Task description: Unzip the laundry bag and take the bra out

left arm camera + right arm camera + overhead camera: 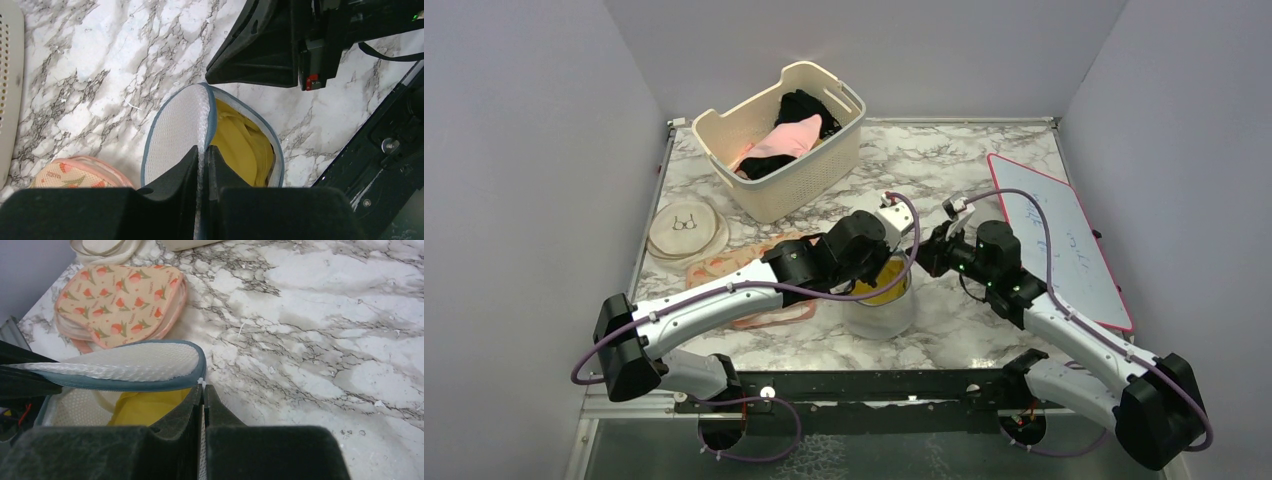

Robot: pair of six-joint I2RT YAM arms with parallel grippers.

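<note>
- White mesh of the laundry bag [882, 312] is being shown near the middle of the desk [944, 165], towards its near edge and between the two arms, with the peach pouch [120, 300] lying just beside it on the left.
- Its lid flap [175, 127] is being held up and away from the drum by the left hand [204, 159], whose fingers are being pressed tight together on the flap's mesh edge.
- The right hand [202, 392] is closed as well. A thin white strip at the blue-grey rim [150, 384] is being pinched between its fingers, though whether that is the zip pull or a fold of mesh cannot be told.
- The zip is being judged as undone most of the way round, since the mouth is gaping and the bra [245, 145], a bunch of yellow fabric, is being exposed inside, not yet gripped.
- The unzipping step is thus being finished, and the removal is being set up.
- For the next move, one hand is probably being called on to let go, open and reach into the mouth for the yellow fabric, while the bag is being steadied by the other so that the drum is not being dragged along.
</note>
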